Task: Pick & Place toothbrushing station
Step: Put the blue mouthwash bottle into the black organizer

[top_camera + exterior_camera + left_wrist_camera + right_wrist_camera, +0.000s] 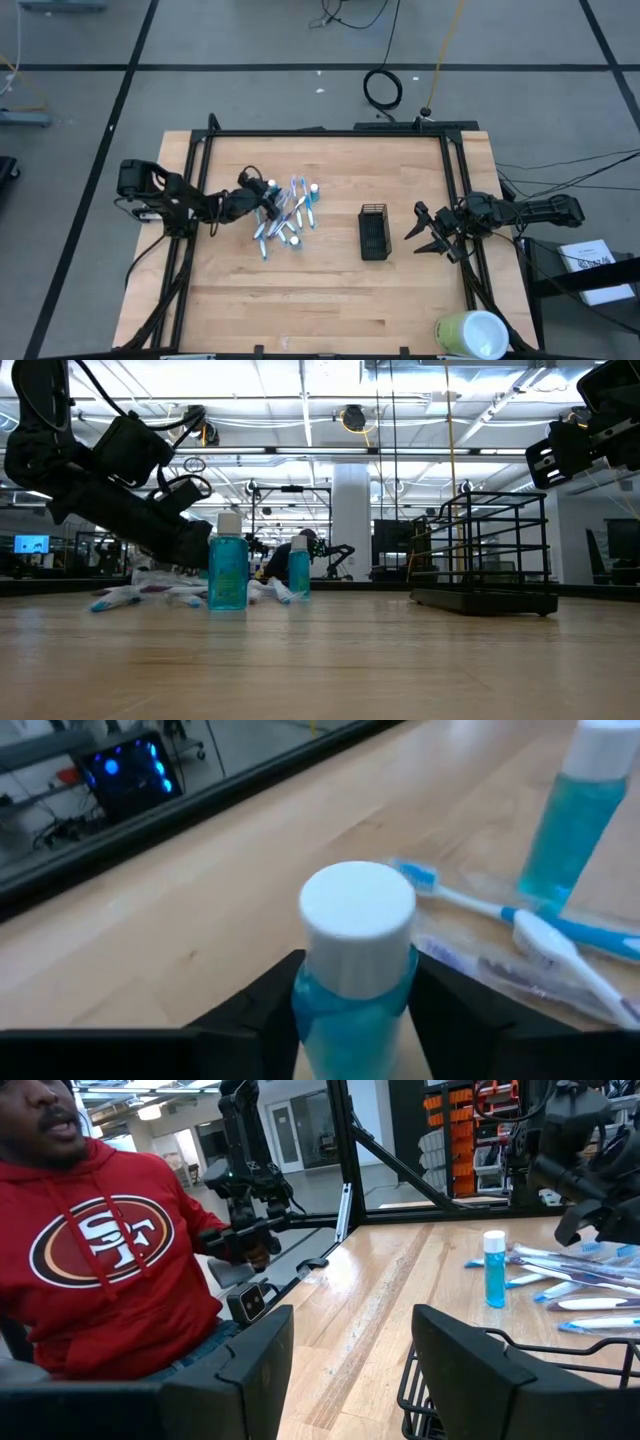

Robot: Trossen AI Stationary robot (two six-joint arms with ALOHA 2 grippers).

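1. handling, as a judgement: the small bottle [355,970] btwn the left gripper [355,1005] fingers looks light and rigid, smooth plastic w/ blue liquid inside, so prob slippery. best hold is on the body just below the white cap, where the fingers already sit, and it should stay upright.
2. left gripper state: fingers flank the bottle body on both sides, very close or touching. can't tell if the pinch is firm yet.
3. toothbrushes [290,215]: slim, light, a bit springy, lying in a loose overlapping pile just beyond the left gripper's fingertips. a pinch across the mid handle seems safest; they may drag neighbours along.
4. looks: bottle is clear teal w/ a round white cap. a second bottle [580,805] of the same kind stands past the pile, farther ahead of the left gripper. brushes are blue and white; some flat clear wrappers lie among them.
5. wire-mesh holder [374,231]: black, rectangular, open top, stiff, prob light enough to slide if bumped. it sits well apart from the left gripper, closer to the right gripper [428,232], just ahead of its fingertips.
6. right gripper: fingers spread, holding nothing, hovering above the table [330,300] beside the holder.
7. a person in a red hoodie [110,1260] shows beyond the table edge in the right wrist view.
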